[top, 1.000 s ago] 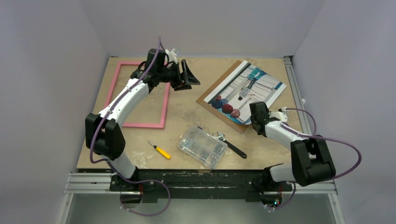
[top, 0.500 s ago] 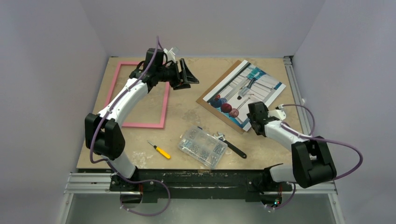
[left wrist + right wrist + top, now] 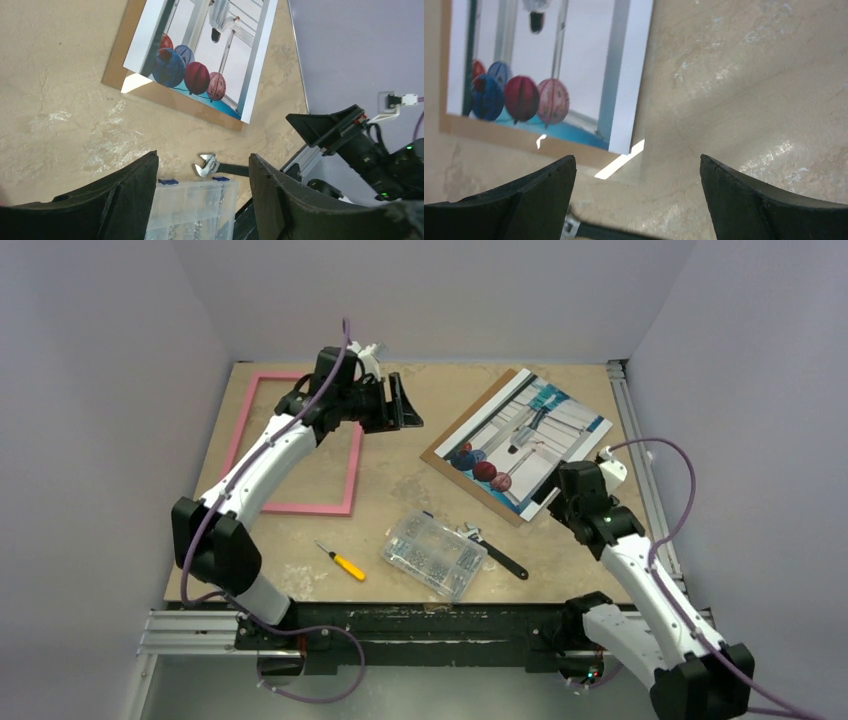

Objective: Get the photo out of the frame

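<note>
On the table's (image 3: 395, 480) far right side, the photo (image 3: 530, 430) lies flat on a loose brown backing board (image 3: 165, 94), well apart from the pink frame (image 3: 305, 508) at far left. Right pincer (image 3: 638, 167): jaws spread wide, grasping nothing, above bare table just beside the photo's near corner. Left pincer (image 3: 402, 405): jaws parted, empty, raised between frame and photo.

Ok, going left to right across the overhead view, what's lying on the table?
pink frame → yellow screwdriver → clear screw box → wrench → photo
</note>
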{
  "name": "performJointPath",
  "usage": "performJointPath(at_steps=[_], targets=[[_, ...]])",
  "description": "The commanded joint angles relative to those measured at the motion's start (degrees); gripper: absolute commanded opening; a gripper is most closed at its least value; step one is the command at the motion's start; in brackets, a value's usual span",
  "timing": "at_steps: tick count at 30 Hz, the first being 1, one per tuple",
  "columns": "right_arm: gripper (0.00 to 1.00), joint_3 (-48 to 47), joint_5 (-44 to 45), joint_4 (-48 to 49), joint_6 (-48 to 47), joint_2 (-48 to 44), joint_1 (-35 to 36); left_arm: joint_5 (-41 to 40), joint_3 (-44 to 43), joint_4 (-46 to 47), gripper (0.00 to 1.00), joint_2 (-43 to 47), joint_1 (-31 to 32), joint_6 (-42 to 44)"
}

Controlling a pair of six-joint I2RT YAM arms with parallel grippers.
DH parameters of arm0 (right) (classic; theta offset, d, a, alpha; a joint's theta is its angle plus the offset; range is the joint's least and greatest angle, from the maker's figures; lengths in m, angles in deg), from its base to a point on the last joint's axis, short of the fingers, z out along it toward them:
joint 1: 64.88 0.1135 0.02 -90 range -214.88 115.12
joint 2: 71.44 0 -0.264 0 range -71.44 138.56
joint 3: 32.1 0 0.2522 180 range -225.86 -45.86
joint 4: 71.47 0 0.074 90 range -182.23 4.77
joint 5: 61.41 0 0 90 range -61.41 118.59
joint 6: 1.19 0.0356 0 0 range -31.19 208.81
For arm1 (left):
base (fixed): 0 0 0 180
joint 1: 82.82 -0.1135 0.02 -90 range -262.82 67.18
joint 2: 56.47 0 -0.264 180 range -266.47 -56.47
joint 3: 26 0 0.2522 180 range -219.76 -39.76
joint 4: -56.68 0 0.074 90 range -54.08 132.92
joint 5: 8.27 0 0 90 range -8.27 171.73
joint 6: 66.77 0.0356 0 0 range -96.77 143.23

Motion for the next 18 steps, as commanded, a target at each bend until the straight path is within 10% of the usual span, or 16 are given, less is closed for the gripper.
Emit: performJointPath(at_steps=[1, 7, 18], targets=[[0.93, -4.32, -12.40, -6.08, -14.32, -8.36, 0.18, -12.37, -1.92, -3.07, 0.65, 10.04, 6.04, 10.59], [0.97, -10.78, -22.21, -10.91, -18.05, -17.38, 0.18, -15.05, 7.48, 1.25, 0.66, 25.18, 7.58, 9.27], [0.99, -30.60, -14.09, -16.24, -25.07, -24.22, 0.18, -28.10, 10.45, 3.02, 0.74, 49.97, 7.68, 11.72]])
